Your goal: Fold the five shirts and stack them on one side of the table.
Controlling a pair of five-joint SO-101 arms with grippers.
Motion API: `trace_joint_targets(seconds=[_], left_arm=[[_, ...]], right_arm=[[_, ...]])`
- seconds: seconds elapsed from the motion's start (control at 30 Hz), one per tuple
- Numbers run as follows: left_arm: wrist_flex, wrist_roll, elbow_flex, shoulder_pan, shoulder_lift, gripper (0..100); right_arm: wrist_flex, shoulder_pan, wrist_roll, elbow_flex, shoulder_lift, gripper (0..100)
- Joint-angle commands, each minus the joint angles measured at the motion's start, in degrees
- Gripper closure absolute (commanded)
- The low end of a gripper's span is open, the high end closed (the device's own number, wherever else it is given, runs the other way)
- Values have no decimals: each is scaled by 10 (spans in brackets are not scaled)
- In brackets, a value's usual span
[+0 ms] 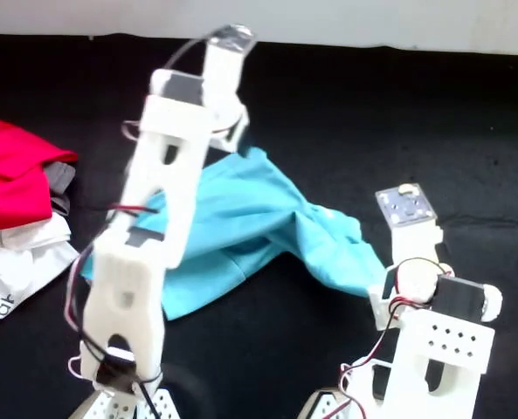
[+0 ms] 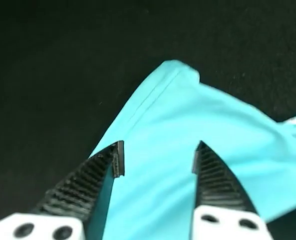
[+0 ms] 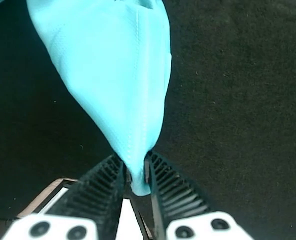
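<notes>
A teal shirt (image 1: 241, 218) lies crumpled across the middle of the black table (image 1: 398, 113). My left gripper (image 2: 159, 150) hovers open over a far corner of the teal shirt (image 2: 187, 120), its fingers apart above the hem and holding nothing. In the high view the left arm (image 1: 167, 192) stretches from the front edge over the shirt. My right gripper (image 3: 136, 167) is shut on a pinched corner of the teal shirt (image 3: 113, 75), which drapes away from it. The right arm (image 1: 424, 297) stands at the front right, at the shirt's near right end.
At the left edge of the table lies a pile of garments: a red shirt (image 1: 10, 175) on top, a grey piece (image 1: 60, 179) beside it, and a white shirt (image 1: 18, 257) below. Bare black table shows at the back and right.
</notes>
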Motion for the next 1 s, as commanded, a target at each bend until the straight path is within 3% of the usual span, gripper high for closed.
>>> trace_joint_targets(seconds=[0.0,0.37,0.5,0.7,0.97], left_arm=[[-10,5,-131,22,87,752],[-46,5,-381,27,313,752],[-49,3,-387,41,341,775],[-39,2,-387,49,348,999],[12,4,-396,29,292,991]], right_arm=[[-4,11,4,1,-7,993],[-3,9,4,2,-7,993],[-3,10,4,2,-7,993],[-5,11,4,2,-7,993],[-54,13,-25,0,-7,993]])
